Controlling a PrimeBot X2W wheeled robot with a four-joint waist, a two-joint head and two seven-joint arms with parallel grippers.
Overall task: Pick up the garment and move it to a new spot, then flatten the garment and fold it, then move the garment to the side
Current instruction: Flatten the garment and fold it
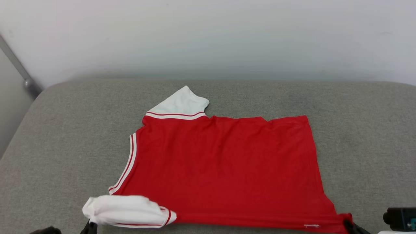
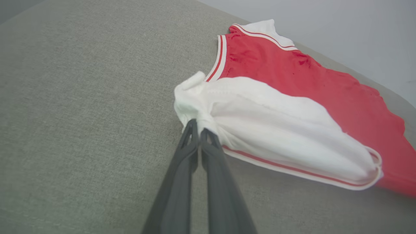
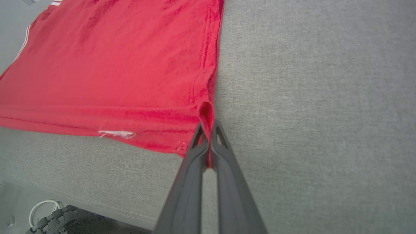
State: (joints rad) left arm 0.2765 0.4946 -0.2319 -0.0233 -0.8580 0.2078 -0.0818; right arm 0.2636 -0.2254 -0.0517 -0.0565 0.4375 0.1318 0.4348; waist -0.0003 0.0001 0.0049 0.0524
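The garment (image 1: 224,169), a red jersey with white sleeves and red-and-white striped trim, lies spread on the grey cushioned surface (image 1: 65,136). In the left wrist view my left gripper (image 2: 197,125) is shut on the bunched white sleeve (image 2: 276,130) at the garment's near left corner. The same gripper (image 1: 89,224) shows at the bottom edge of the head view. Over in the right wrist view my right gripper (image 3: 208,128) is shut on the red hem corner (image 3: 206,112). That gripper (image 1: 349,225) sits at the garment's near right corner in the head view.
A pale wall (image 1: 208,35) rises behind the cushion's far edge. A grey pole (image 1: 19,70) leans at the far left. The cushion's front edge (image 3: 81,198) runs just below the hem, with cables and a dark track (image 3: 52,217) beneath it.
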